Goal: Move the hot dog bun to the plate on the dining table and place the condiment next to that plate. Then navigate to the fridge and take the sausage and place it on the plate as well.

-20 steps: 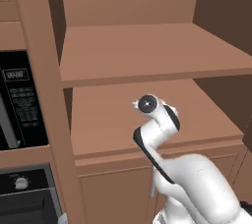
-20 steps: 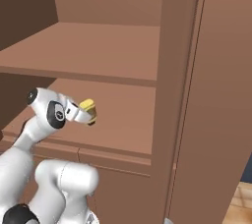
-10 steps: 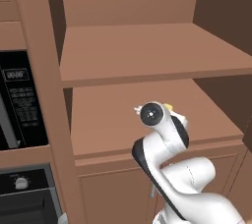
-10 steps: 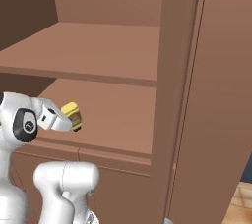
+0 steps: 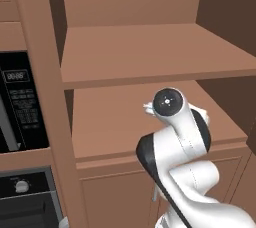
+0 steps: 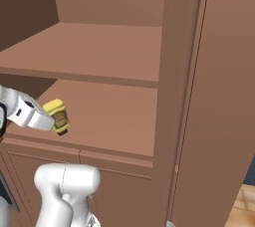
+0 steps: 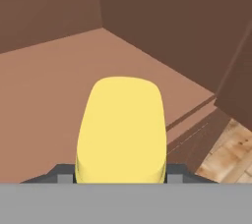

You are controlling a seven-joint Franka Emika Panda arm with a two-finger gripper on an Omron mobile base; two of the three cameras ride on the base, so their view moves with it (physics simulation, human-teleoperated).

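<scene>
Since a second ago the arm has swung back toward the base and the condiment has come with it, out over the front of the lower shelf.

Left base view: my arm's elbow and wrist block most of what I want to see. Lower shelf (image 5: 115,122) is behind the wrist, upper shelf (image 5: 150,52) above it, microwave (image 5: 22,104) on the left. Nothing here tells me about the grip, so I don't steer by this view.

Right base view: gripper (image 6: 59,119) sits at the left edge, just above the front of the lower shelf. It is clamped on the condiment (image 6: 56,114), which is tipped over, yellow body up-left and something darker at the lower end. Bottle is off the shelf, carried. Cabinet side panel (image 6: 199,96) stands well to the right, so no snag risk on that side.

Hand view: condiment (image 7: 120,129) sits between the finger tips, yellow body pointing away along the hand axis. Shelf surface below it, wood floor (image 7: 231,149) visible lower right past the cabinet edge.

Judgement on the step: I'm in the carry-out, bun not in sight, table not in sight. To do it well I keep the grip as it is, pull the hand fully clear of the shelf lip and the upper shelf before the base drives, then tuck the arm in. Bottle is tilted, so I plan to rotate it upright before setting it beside the plate. Slow wrist moves; a smooth rounded bottle could slip.
</scene>
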